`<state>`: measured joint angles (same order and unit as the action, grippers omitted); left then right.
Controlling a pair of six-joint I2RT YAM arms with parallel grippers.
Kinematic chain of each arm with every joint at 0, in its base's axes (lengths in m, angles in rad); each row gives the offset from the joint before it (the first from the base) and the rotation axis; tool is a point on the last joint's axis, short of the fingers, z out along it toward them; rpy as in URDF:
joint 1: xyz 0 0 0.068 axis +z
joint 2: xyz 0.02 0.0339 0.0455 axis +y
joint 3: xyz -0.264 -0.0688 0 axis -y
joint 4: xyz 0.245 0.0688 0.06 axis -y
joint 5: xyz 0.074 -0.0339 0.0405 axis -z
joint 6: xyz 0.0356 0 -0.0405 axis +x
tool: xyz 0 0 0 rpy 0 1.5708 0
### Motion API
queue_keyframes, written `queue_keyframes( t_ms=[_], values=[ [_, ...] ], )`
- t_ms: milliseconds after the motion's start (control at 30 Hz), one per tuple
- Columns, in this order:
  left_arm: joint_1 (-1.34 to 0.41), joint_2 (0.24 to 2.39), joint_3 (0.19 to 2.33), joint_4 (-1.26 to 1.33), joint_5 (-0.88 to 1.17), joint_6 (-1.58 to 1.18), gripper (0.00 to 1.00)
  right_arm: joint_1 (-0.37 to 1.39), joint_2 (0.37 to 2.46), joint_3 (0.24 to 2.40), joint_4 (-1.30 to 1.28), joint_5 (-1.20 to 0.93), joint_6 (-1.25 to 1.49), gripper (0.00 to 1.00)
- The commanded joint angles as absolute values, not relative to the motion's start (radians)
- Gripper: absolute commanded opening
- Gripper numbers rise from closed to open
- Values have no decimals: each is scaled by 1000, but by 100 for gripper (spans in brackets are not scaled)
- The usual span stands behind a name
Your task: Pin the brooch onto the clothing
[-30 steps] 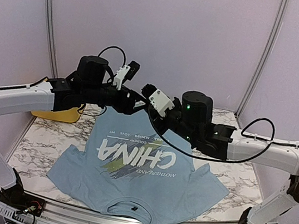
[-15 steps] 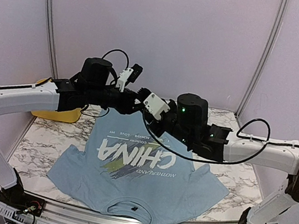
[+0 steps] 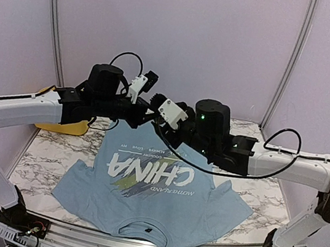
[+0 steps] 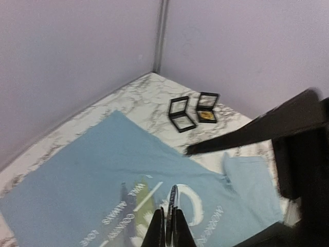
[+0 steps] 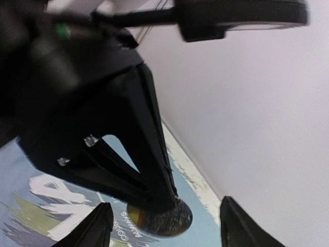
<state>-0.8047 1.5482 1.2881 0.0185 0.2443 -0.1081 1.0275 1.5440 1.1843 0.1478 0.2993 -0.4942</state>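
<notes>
Pale lilac walls [image 3: 178,32] close in a marble-patterned table [image 3: 48,156]. The light blue shirt [image 3: 139,210] lies spread flat in the middle of it, collar toward the arms' bases, white "CHINA" lettering facing up. The brooch [image 5: 160,220], a small dark disc with a gold edge, hangs in the air over the far part of the shirt. The left gripper [image 4: 167,213] has its jaws pinched together on it. The right gripper [image 5: 164,206] faces it closely, jaws spread wide, one on either side of the brooch and clear of it. To the right of the shirt, two small black boxes [image 4: 207,103] sit side by side on the table, something gold in one. A yellow object [image 3: 65,126] lies at the far left, partly behind the left arm.
</notes>
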Motion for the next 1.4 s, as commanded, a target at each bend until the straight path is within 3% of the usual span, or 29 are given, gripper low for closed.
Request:
queue_keyframes(
  t_ms=[0, 100, 233, 367, 633, 800, 1367],
  values=[
    [-808, 1467, 1233, 40, -182, 236, 0, 949, 1440, 1320, -25, 14, -342, 78],
    [-853, 1427, 1145, 226, -354, 515, 0, 776, 1450, 1422, -197, -331, -134, 80],
    [-937, 1404, 979, 530, -417, 976, 0, 651, 1492, 1473, -227, -561, 117, 76],
    [-987, 1465, 846, 874, -435, 1408, 0, 620, 1556, 1522, -237, -619, 315, 66],
    [-1050, 1688, 767, 1450, -472, 1828, 0, 610, 1651, 1501, -199, -738, 479, 52],
    [-1057, 1858, 772, 1737, -436, 2027, 0, 611, 1658, 1465, -145, -807, 482, 46],
    [-1072, 1871, 786, 1735, -451, 1989, 0, 649, 1758, 1490, -152, -870, 471, 30]
  ],
)
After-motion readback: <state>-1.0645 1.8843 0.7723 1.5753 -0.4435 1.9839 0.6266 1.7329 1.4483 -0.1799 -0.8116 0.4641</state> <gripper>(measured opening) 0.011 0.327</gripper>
